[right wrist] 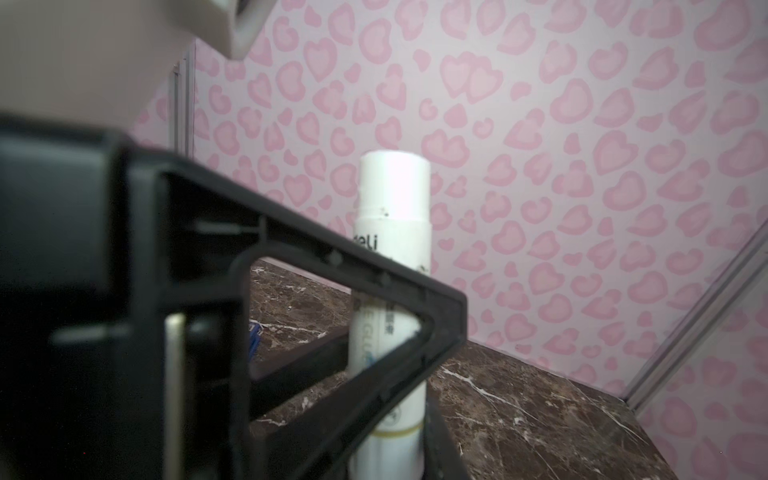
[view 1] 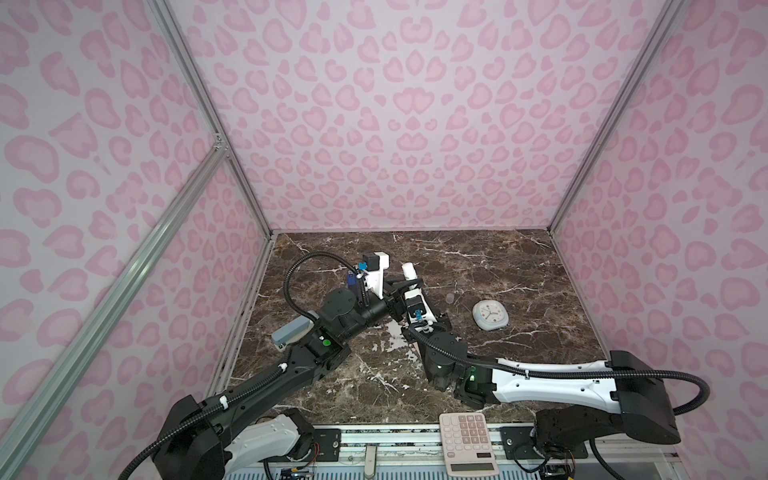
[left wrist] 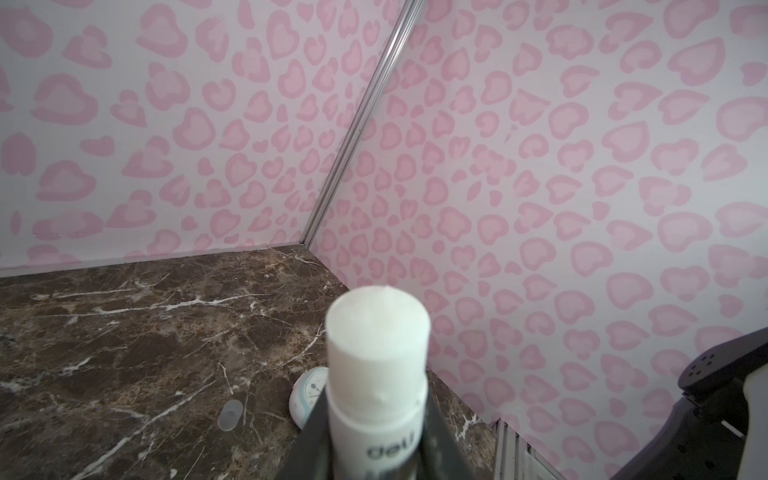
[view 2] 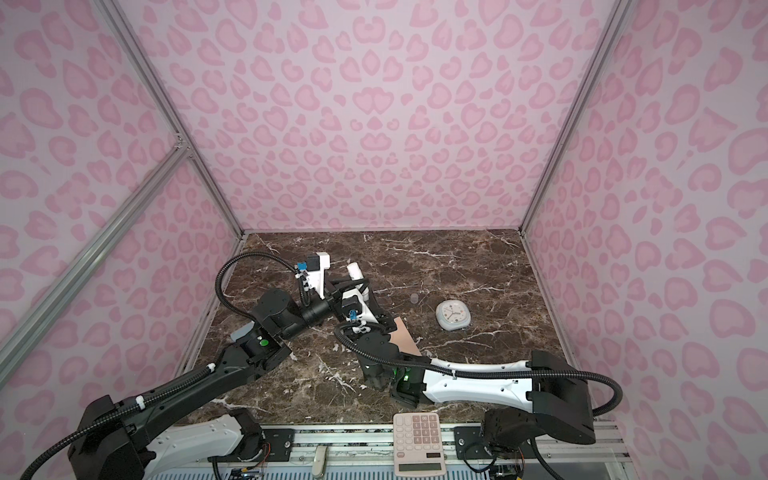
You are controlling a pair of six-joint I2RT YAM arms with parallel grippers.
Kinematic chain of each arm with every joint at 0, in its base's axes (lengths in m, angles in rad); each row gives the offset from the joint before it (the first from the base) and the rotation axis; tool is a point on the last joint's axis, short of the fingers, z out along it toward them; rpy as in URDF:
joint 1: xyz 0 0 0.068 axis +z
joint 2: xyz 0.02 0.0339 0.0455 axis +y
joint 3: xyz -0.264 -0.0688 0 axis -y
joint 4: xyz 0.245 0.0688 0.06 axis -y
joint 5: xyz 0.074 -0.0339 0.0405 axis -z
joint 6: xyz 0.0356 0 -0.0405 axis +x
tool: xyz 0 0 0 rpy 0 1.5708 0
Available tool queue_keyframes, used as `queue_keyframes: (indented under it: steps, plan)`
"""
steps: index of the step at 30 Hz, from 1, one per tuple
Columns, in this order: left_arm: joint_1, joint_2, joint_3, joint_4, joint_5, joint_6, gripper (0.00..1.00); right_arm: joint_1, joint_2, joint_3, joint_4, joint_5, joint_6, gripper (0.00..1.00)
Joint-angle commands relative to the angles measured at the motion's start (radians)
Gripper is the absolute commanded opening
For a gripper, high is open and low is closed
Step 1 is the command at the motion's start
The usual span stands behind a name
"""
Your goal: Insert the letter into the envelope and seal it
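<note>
Left wrist view: left claw (left wrist: pixel 376 419) and right claw (right wrist: pixel 388 444) both grip the glue stick (left wrist: pixel 378 345). We place the envelope (view 2: pixel 402 334) lower right of them.

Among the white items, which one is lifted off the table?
The glue stick, held in the left gripper; the clock and the calculator lie flat, untouched.

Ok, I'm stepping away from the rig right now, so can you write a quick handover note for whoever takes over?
Left gripper: shut on the glue stick, glue tip exposed.
Right gripper: appears shut on the stick's lower end.
Envelope: flat on the table, mostly hidden under the right arm. The letter is not visible, so I cannot tell whether it is inside.
Cap: off, lying near the clock.
Left to do: check the letter, glue the flap, press it shut.
</note>
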Motion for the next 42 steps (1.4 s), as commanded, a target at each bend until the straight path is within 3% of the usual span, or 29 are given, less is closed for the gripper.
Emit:
queue_keyframes:
  steps: [1, 6, 12, 20, 25, 28, 33, 42]
  plan:
    - [-0.017, -0.007, -0.003, 0.039, 0.028, 0.044, 0.04, 0.013, 0.004, 0.009, 0.037, -0.169, -0.013, 0.24]
    - [-0.012, -0.045, -0.007, -0.021, -0.011, 0.082, 0.04, -0.020, -0.074, -0.037, -0.063, -0.290, 0.093, 0.42]
    - [0.051, -0.105, -0.018, -0.069, 0.028, 0.099, 0.04, -0.110, -0.255, -0.157, -0.169, -0.552, 0.198, 0.45]
    - [0.140, -0.127, -0.014, -0.057, 0.253, 0.083, 0.04, -0.290, -0.433, -0.252, -0.230, -1.028, 0.268, 0.43]
    - [0.152, -0.058, -0.002, 0.033, 0.467, 0.028, 0.04, -0.416, -0.471, -0.307, -0.110, -1.291, 0.399, 0.42]
    - [0.153, -0.022, -0.006, 0.087, 0.529, 0.000, 0.04, -0.456, -0.465, -0.313, -0.055, -1.403, 0.457, 0.42]
    - [0.153, 0.027, -0.009, 0.202, 0.622, -0.059, 0.04, -0.463, -0.436, -0.297, -0.044, -1.502, 0.481, 0.44]
    - [0.153, 0.069, -0.004, 0.278, 0.671, -0.111, 0.04, -0.465, -0.411, -0.293, -0.017, -1.520, 0.477, 0.42]
